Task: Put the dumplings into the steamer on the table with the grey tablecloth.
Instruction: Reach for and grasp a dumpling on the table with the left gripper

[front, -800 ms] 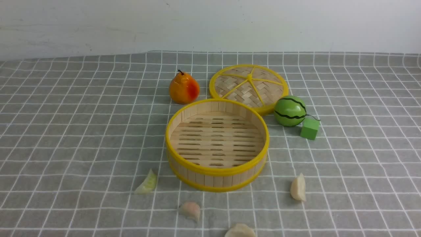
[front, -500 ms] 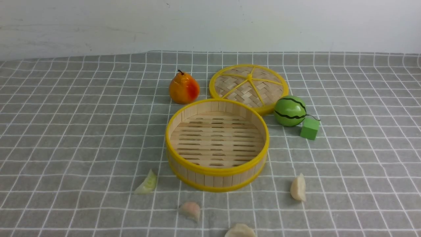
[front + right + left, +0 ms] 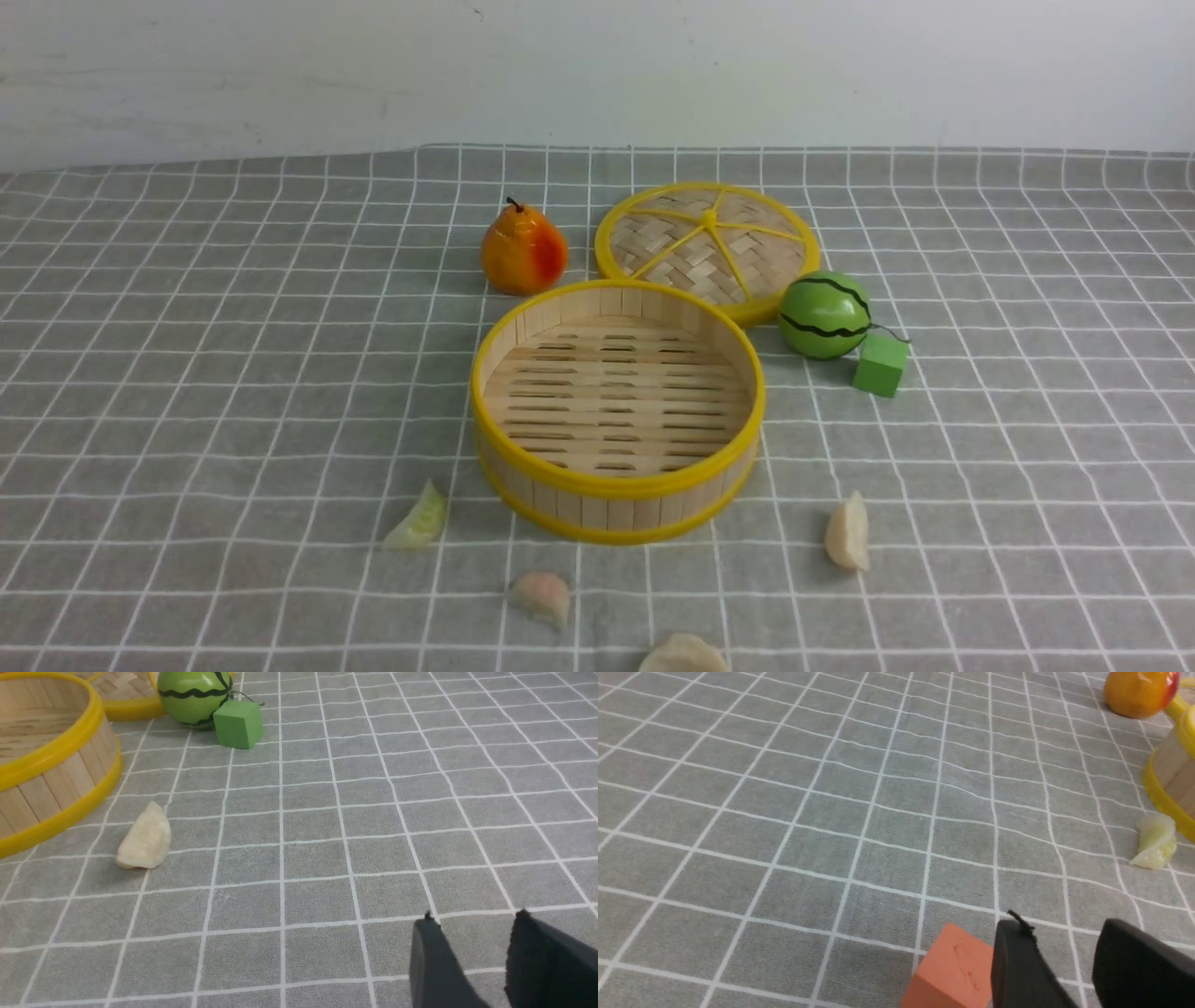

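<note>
The steamer stands mid-table on the grey tablecloth, with nothing in it. In front of it lie the dumplings: a pale green one, a pinkish one, a cream one at the frame's bottom edge and a cream one at the right. Neither gripper shows in the front view. My left gripper is open and empty, low over the cloth, well short of the green dumpling. My right gripper is open and empty, apart from the cream dumpling.
The woven lid lies flat behind the steamer, a pear to its left. A toy watermelon and green cube sit right of the steamer. An orange block lies beside the left gripper's finger.
</note>
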Robot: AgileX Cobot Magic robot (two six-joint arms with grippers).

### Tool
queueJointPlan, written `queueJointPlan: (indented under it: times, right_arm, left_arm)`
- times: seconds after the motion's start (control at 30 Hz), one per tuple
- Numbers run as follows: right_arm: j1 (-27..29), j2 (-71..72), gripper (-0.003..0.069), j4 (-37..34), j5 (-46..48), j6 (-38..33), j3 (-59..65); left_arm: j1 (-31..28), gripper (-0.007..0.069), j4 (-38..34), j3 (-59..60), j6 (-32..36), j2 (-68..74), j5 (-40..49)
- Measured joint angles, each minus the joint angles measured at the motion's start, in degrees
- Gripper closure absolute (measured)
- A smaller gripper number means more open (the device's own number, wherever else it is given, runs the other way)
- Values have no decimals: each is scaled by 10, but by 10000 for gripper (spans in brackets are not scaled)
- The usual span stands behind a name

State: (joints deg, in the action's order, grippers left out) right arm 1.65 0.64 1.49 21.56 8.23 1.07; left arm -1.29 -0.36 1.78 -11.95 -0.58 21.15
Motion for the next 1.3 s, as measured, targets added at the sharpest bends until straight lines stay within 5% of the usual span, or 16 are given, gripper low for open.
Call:
queueJointPlan:
  times: [1.3]
  right_arm:
    - [0,0,419,31,0,1,0]
  left_arm:
    - [8,387,-1,0,0,0,0]
